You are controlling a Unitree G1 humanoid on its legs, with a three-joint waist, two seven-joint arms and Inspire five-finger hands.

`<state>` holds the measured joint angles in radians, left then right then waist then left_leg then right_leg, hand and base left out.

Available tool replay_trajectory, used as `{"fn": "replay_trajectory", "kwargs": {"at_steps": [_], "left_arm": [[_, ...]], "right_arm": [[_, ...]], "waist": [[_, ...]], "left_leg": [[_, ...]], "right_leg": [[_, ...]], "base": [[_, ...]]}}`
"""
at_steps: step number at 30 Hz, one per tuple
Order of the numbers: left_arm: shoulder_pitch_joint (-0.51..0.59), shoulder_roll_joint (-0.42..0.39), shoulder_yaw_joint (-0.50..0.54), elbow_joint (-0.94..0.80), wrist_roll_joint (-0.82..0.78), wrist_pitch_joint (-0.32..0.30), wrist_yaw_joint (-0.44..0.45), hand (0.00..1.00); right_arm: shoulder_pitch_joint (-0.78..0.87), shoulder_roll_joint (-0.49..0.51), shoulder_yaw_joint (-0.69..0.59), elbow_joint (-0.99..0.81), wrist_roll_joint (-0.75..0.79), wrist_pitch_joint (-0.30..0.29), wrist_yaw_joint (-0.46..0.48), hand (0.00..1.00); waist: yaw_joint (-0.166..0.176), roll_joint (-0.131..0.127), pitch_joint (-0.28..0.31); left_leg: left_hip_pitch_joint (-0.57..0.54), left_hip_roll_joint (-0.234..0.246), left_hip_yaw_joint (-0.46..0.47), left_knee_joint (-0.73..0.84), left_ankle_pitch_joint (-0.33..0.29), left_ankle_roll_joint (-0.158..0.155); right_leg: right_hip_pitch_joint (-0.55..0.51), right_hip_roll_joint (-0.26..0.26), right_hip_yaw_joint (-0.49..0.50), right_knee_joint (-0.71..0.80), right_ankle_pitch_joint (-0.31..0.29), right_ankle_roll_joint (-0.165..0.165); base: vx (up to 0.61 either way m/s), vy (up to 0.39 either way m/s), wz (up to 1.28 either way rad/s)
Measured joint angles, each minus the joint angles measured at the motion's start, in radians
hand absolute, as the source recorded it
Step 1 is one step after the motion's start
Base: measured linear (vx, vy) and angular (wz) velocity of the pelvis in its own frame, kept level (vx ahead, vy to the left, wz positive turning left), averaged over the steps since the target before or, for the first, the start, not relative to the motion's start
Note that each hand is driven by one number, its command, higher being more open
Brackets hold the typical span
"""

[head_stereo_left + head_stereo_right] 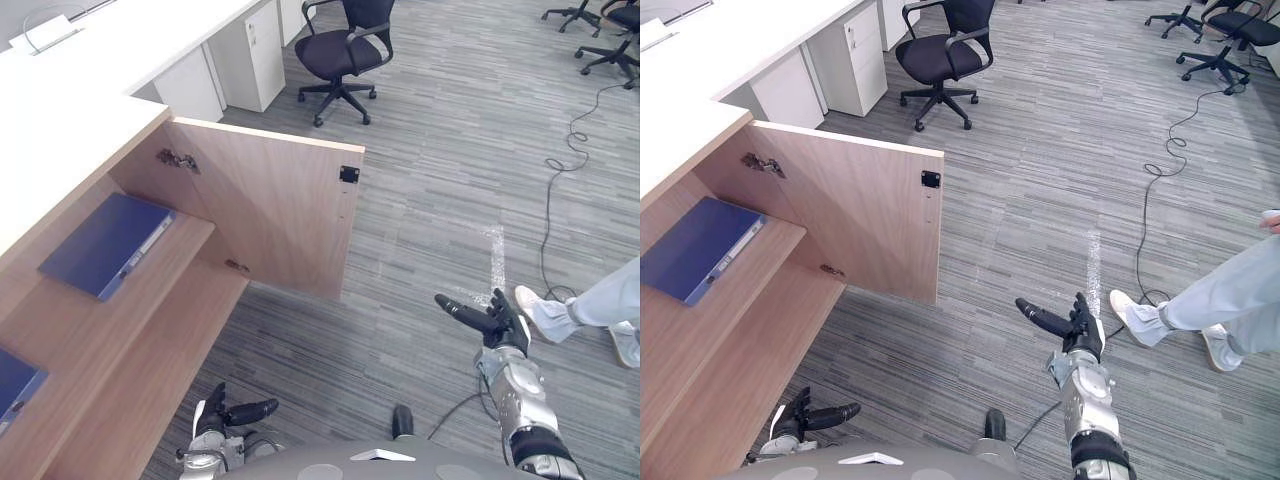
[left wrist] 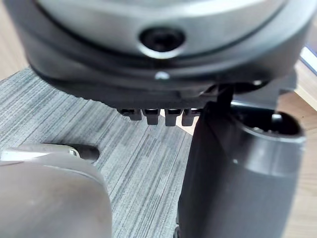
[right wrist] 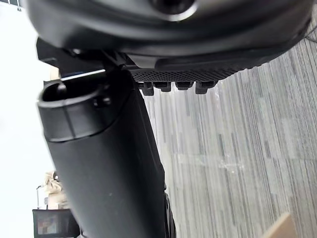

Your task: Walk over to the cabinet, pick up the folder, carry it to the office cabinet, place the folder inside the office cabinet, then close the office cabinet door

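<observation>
A blue folder lies flat on the upper shelf inside the wooden office cabinet, also seen in the right eye view. The cabinet door stands wide open, swung out over the carpet. My left hand hangs low beside the cabinet's lower shelf, fingers relaxed and holding nothing. My right hand is out over the carpet, well right of the door, with fingers straight and empty. Both hands are far from the folder.
A second blue folder pokes in at the far left on the upper shelf. A person's legs and white shoes stand close to my right hand. A black office chair and white desk drawers lie beyond the door.
</observation>
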<state>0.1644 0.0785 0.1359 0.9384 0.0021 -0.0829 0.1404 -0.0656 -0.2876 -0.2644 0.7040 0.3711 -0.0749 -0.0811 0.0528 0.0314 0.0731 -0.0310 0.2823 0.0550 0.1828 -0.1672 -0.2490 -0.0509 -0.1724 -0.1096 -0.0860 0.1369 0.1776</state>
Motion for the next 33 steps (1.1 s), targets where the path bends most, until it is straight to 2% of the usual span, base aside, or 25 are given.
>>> {"fn": "replay_trajectory", "kwargs": {"at_steps": [4, 6, 10, 12, 21, 24, 28, 33], "left_arm": [[0.003, -0.002, -0.001, 0.001, 0.0, 0.0, -0.009, 1.0], [0.003, -0.003, -0.003, 0.001, 0.0, 0.0, -0.017, 1.0], [0.012, -0.002, -0.003, -0.002, -0.001, -0.001, -0.024, 1.0], [0.013, -0.002, -0.005, -0.011, -0.001, -0.004, -0.04, 1.0], [0.036, 0.009, -0.011, -0.055, -0.001, -0.007, -0.067, 1.0], [0.036, 0.008, -0.01, -0.074, -0.029, -0.014, -0.08, 1.0], [0.036, 0.007, -0.005, -0.078, -0.044, -0.027, -0.087, 1.0], [0.036, 0.004, 0.001, -0.085, -0.071, -0.028, -0.088, 1.0]], "right_arm": [[-0.161, -0.162, -0.02, 0.216, 0.006, 0.007, -0.007, 1.0], [-0.252, -0.245, -0.019, 0.326, 0.005, 0.019, -0.004, 1.0], [-0.414, -0.347, 0.012, 0.452, -0.009, 0.039, 0.015, 1.0], [-0.497, -0.404, 0.046, 0.511, -0.011, 0.044, 0.029, 1.0], [-0.682, -0.45, 0.116, 0.598, -0.095, 0.071, 0.054, 1.0], [-0.722, -0.449, 0.13, 0.624, -0.133, 0.082, 0.068, 1.0], [-0.755, -0.449, 0.14, 0.625, -0.141, 0.087, 0.072, 1.0], [-0.791, -0.449, 0.151, 0.625, -0.162, 0.087, 0.072, 1.0]], "waist": [[0.008, 0.012, -0.007], [0.028, 0.015, -0.008], [0.035, 0.015, -0.008], [0.051, 0.011, -0.006], [0.085, -0.021, 0.012], [0.12, -0.033, 0.019], [0.135, -0.04, 0.025], [0.15, -0.045, 0.029]], "left_leg": [[-0.031, 0.0, -0.053, -0.013, 0.024, 0.003], [-0.032, 0.0, -0.064, -0.026, 0.036, 0.003], [-0.036, -0.003, -0.093, -0.031, 0.04, 0.005], [-0.039, -0.011, -0.115, -0.031, 0.041, 0.007], [-0.124, -0.055, -0.212, 0.009, 0.055, 0.022], [-0.152, -0.069, -0.238, 0.029, 0.058, 0.025], [-0.176, -0.077, -0.265, 0.042, 0.06, 0.024], [-0.193, -0.082, -0.285, 0.04, 0.062, 0.023]], "right_leg": [[-0.001, 0.001, -0.047, 0.0, 0.002, 0.001], [0.0, 0.002, -0.058, 0.003, 0.003, 0.002], [0.016, 0.001, -0.097, 0.006, 0.004, 0.002], [0.03, -0.005, -0.122, 0.006, 0.004, 0.002], [0.035, -0.034, -0.217, 0.006, 0.013, -0.006], [0.035, -0.042, -0.239, 0.006, 0.014, -0.009], [0.034, -0.042, -0.255, 0.001, 0.004, -0.027], [0.031, -0.043, -0.272, 0.001, 0.003, -0.026]], "base": [[0.01, -0.027, 0.3], [0.05, -0.019, 0.15], [0.04, -0.015, 0.21], [0.01, -0.005, 0.27], [-0.04, 0.007, 0.31], [-0.07, 0.015, 0.21], [-0.05, 0.001, 0.17], [0.0, 0.001, 0.1]]}}
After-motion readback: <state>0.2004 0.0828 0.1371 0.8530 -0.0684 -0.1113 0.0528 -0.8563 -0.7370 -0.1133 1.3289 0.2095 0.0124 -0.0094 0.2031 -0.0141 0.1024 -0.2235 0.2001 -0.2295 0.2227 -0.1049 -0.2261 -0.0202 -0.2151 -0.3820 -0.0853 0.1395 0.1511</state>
